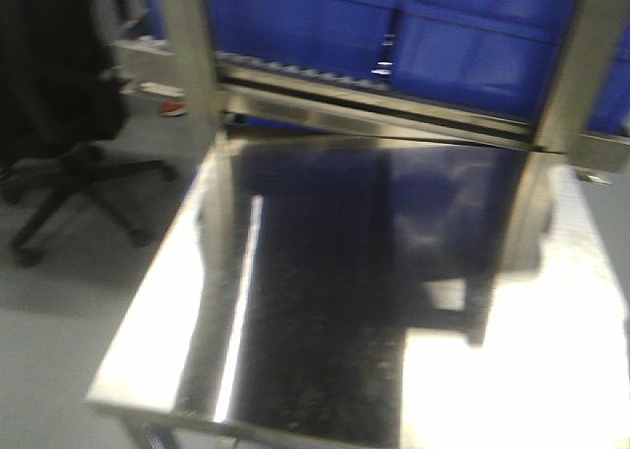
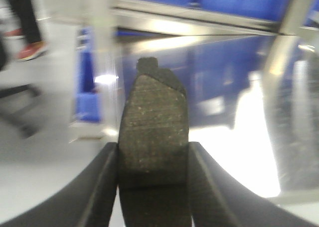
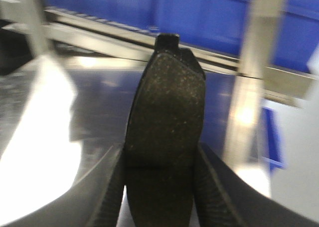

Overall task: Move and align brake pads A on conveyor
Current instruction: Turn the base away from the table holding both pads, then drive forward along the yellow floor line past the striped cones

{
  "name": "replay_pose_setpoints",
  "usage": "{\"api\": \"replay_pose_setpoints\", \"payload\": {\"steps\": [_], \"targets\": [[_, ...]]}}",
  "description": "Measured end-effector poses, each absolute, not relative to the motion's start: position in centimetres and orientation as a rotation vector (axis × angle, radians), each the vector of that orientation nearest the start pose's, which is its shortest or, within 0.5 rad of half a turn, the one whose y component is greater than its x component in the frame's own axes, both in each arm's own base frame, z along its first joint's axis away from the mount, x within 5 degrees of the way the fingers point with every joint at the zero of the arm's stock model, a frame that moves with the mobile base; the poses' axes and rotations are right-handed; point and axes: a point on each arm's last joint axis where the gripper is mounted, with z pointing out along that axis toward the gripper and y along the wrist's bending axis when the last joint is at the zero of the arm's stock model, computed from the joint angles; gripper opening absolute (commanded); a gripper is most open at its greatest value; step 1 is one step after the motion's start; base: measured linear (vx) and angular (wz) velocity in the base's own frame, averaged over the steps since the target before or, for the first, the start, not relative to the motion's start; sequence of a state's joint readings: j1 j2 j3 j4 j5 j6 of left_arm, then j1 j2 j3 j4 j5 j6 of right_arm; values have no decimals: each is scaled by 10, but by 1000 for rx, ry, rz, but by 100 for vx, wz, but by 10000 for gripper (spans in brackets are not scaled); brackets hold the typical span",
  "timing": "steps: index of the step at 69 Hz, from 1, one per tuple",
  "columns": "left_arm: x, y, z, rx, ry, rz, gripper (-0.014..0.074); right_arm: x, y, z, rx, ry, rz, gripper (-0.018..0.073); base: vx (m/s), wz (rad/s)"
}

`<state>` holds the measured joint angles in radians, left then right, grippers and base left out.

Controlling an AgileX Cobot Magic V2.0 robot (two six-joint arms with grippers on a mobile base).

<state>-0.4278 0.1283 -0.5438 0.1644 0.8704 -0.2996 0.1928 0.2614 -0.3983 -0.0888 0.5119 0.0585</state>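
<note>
Left tool grips one flat grey-brown brake pad, right tool a second dark brake pad; shiny steel bench centre, blue plastic bins along top, black office chair left.

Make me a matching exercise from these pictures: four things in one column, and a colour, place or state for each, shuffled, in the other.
Things:
1. pad
2. table
3. bins
4. chair

Descriptions:
a. blue, behind the table
b. black, standing on the floor
c. gripped in the left end effector
d. shiny and mirror-like

Pairs: 1-c, 2-d, 3-a, 4-b
</note>
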Motion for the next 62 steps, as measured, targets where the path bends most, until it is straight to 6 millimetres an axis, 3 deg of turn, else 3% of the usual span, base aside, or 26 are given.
{"api": "replay_pose_setpoints", "payload": {"steps": [62], "targets": [[22,3,306,144,1934,-289,-6,64,8,285,-166,1850,80,-2,-20,91]]}}
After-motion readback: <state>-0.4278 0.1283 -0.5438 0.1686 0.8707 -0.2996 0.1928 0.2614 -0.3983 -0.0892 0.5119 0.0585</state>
